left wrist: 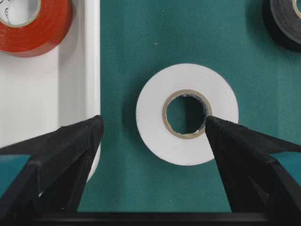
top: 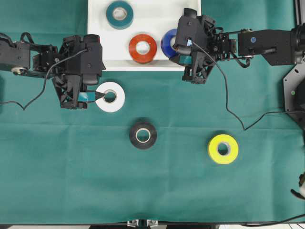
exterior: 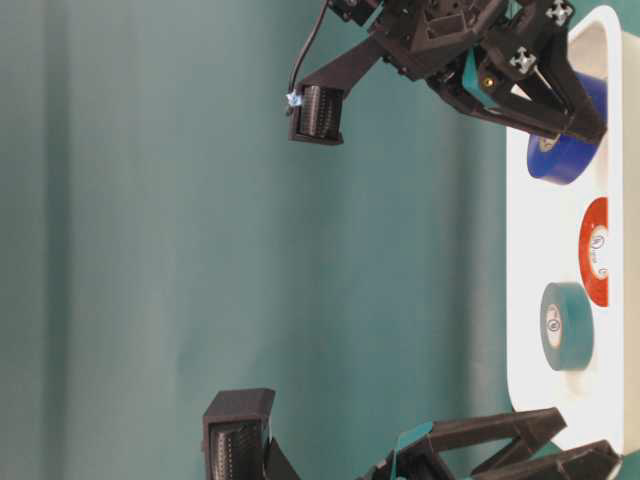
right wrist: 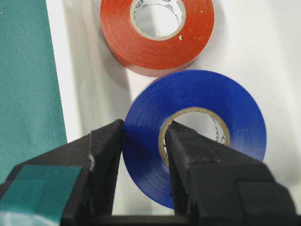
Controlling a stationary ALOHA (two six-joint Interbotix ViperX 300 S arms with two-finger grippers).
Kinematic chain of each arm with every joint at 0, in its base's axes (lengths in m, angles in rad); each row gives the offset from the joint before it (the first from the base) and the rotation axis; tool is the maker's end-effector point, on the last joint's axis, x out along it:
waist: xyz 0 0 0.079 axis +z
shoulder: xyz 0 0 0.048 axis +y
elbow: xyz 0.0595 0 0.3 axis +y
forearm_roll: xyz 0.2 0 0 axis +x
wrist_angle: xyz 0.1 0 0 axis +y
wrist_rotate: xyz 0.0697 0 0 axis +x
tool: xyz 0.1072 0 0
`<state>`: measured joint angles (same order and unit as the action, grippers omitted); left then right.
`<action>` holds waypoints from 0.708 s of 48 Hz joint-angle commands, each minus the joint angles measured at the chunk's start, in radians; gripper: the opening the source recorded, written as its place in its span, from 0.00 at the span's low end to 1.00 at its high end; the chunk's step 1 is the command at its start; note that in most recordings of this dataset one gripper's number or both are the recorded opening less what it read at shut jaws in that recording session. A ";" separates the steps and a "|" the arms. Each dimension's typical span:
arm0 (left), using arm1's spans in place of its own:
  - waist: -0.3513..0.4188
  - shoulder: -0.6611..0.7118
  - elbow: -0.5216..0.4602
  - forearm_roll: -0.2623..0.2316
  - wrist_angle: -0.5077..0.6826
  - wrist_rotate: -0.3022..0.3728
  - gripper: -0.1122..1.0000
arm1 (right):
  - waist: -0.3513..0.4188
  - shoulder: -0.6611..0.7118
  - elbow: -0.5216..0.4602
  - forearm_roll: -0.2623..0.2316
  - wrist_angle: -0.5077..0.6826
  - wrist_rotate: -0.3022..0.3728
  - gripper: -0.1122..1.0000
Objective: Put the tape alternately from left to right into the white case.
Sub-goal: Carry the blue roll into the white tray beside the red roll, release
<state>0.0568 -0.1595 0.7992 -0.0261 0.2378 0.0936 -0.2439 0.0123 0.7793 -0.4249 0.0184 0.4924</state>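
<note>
Right end effector [right wrist: 143,160] clamped on blue tape [right wrist: 202,127], one finger through its core, over the white case [top: 100,52] beside red-orange [top: 142,48] and teal [top: 119,14] rolls. Left end effector [left wrist: 153,127] spread wide astride white tape [left wrist: 187,114] on tabletop [top: 57,167]; black [top: 143,135], yellow [top: 223,149] rolls toward near edge

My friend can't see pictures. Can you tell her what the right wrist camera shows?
The right gripper pinches the blue tape roll's wall, one finger inside its hole, over the white case. The red-orange tape lies flat just behind it.
</note>
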 commanded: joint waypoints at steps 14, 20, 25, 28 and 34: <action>-0.002 -0.021 -0.015 -0.002 -0.003 -0.002 0.68 | -0.003 -0.012 -0.011 -0.003 -0.014 0.000 0.37; -0.002 -0.021 -0.014 -0.002 -0.003 -0.002 0.68 | -0.002 -0.012 -0.009 -0.003 -0.021 -0.002 0.37; -0.002 -0.021 -0.014 -0.002 -0.003 -0.002 0.68 | -0.002 -0.012 -0.008 -0.003 -0.017 0.000 0.37; -0.002 -0.021 -0.014 -0.002 -0.003 -0.002 0.68 | -0.002 -0.012 -0.009 -0.003 -0.017 0.000 0.48; -0.003 -0.021 -0.014 -0.002 -0.003 -0.002 0.68 | -0.002 -0.012 -0.008 -0.003 -0.018 0.000 0.80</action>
<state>0.0583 -0.1595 0.7977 -0.0261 0.2378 0.0936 -0.2439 0.0123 0.7793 -0.4249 0.0077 0.4909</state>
